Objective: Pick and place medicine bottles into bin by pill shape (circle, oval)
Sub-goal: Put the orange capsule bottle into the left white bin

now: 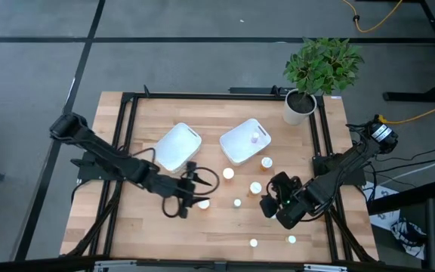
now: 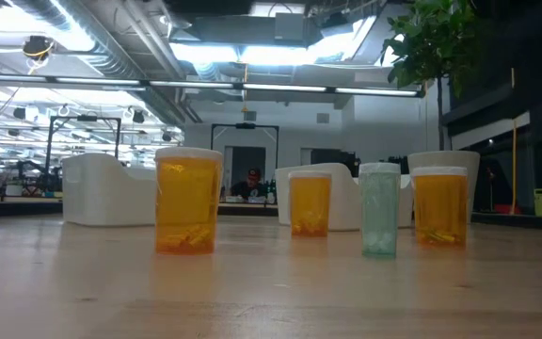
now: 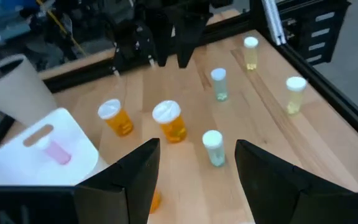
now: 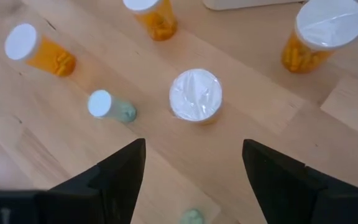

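Observation:
Several small medicine bottles stand on the wooden table between my arms: orange ones (image 1: 266, 162) (image 1: 256, 187) and paler ones (image 1: 237, 202) (image 1: 253, 242). A pink bottle (image 1: 254, 137) lies in the right white bin (image 1: 240, 143). My left gripper (image 1: 192, 195) is open near a bottle (image 1: 203, 204); in its wrist view (image 3: 194, 168) orange (image 3: 169, 120) and pale green (image 3: 213, 147) bottles stand ahead. My right gripper (image 1: 269, 202) is open (image 4: 194, 168), slanting down over a white-capped bottle (image 4: 195, 95) that stands just ahead of its fingers.
A second white bin (image 1: 178, 146) stands left of the first. A white pot with a green plant (image 1: 300, 106) is at the far right corner. Black frame rails (image 1: 127, 151) run along the table's edges. The low view shows bottles (image 2: 187, 201) (image 2: 379, 209) standing upright.

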`<move>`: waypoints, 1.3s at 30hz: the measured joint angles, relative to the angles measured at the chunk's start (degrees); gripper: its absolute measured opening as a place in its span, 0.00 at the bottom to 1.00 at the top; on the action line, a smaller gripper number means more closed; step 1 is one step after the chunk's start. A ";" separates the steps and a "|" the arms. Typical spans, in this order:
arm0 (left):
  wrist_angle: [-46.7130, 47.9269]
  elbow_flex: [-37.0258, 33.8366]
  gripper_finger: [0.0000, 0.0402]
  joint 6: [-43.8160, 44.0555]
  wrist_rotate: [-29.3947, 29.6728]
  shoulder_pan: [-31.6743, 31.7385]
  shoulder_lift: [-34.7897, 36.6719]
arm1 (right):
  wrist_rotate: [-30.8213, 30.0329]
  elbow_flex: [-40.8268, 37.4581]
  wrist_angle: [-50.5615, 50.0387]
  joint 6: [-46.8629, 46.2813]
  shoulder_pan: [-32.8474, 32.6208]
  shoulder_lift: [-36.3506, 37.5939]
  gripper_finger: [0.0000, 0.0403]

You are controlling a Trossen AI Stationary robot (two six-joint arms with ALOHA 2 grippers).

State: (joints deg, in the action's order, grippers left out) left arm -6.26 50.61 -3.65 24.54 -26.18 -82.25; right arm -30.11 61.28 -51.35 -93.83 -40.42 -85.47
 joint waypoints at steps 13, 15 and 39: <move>5.42 14.80 0.51 9.70 -8.82 5.56 -17.24 | 13.07 0.00 -15.60 -11.13 -0.11 0.00 0.67; 9.46 17.68 0.51 11.95 -9.10 6.24 -19.07 | 15.63 0.00 -19.69 -13.94 -0.13 0.00 0.67; 28.57 40.98 0.51 21.27 -20.84 11.43 -34.53 | 19.27 -0.02 -22.95 -14.37 -0.30 -0.02 0.67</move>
State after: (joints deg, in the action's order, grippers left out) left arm 22.31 91.58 17.63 3.70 -14.75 -116.78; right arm -10.83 61.25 -74.30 -108.20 -40.73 -85.49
